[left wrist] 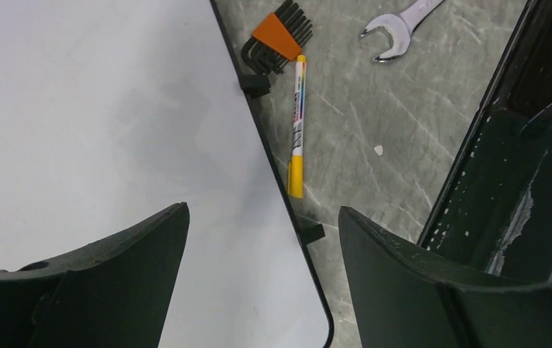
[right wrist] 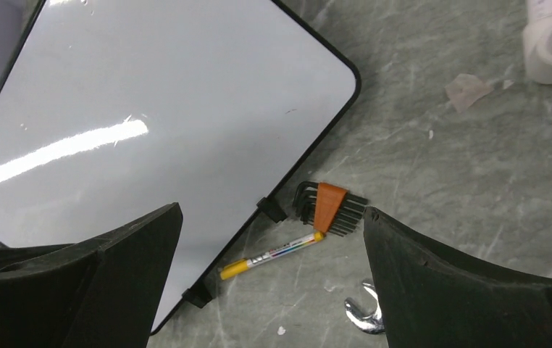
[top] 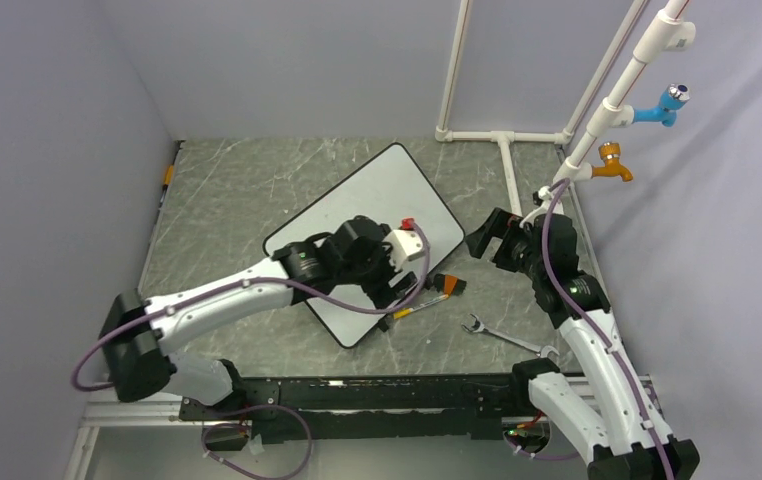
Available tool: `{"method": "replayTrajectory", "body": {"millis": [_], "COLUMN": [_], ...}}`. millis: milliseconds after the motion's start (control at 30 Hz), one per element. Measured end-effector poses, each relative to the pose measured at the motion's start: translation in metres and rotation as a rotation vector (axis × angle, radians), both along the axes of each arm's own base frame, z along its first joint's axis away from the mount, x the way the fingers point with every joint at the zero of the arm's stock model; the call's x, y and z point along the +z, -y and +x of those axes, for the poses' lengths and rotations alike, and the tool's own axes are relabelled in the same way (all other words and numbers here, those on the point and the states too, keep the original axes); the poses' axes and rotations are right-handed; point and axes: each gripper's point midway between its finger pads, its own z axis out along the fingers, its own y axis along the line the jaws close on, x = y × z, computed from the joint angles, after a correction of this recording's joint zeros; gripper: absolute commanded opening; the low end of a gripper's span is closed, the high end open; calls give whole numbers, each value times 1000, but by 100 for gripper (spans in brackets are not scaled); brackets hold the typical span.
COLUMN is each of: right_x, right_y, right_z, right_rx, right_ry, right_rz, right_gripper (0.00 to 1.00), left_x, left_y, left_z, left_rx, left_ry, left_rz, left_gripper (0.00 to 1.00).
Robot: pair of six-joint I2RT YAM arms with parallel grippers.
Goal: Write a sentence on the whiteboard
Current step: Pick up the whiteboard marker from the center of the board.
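The whiteboard (top: 377,195) lies tilted in the middle of the table, and its white face is blank; no sentence shows on it. It also shows in the left wrist view (left wrist: 114,130) and the right wrist view (right wrist: 150,109). A yellow-capped marker (top: 422,305) lies on the table just off the board's right edge (left wrist: 297,123) (right wrist: 272,255). My left gripper (top: 394,300) is open and empty over the board's near right edge (left wrist: 264,210), a little short of the marker. My right gripper (top: 484,238) is open and empty, raised to the right of the board (right wrist: 272,210).
An orange-holder hex key set (top: 449,284) touches the marker's far end. A steel wrench (top: 497,333) lies to the right. A white pipe frame (top: 507,135) with blue and orange taps stands at the back right. A black rail (top: 377,385) runs along the near edge.
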Motion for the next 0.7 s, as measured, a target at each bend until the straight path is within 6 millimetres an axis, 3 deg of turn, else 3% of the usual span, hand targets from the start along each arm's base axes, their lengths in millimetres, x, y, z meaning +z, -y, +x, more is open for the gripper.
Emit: {"method": "replayTrajectory", "body": {"millis": [133, 300, 533, 700], "right_x": [4, -1, -3, -7], "right_y": [8, 11, 11, 10], "right_z": [-4, -8, -11, -11], "right_rx": [-35, -45, -44, -42], "right_ry": [18, -4, -6, -18], "right_rz": [-16, -26, -27, -28], "right_gripper": [100, 100, 100, 100], "left_x": [-20, -51, -97, -117], "left_y": [24, 50, 66, 79], "left_z": [4, -4, -14, -14], "left_rx": [-69, -152, -194, -205], "left_ry": [-23, -62, -122, -120], "left_rz": [62, 123, 216, 276], "left_gripper": [74, 69, 65, 64]}}
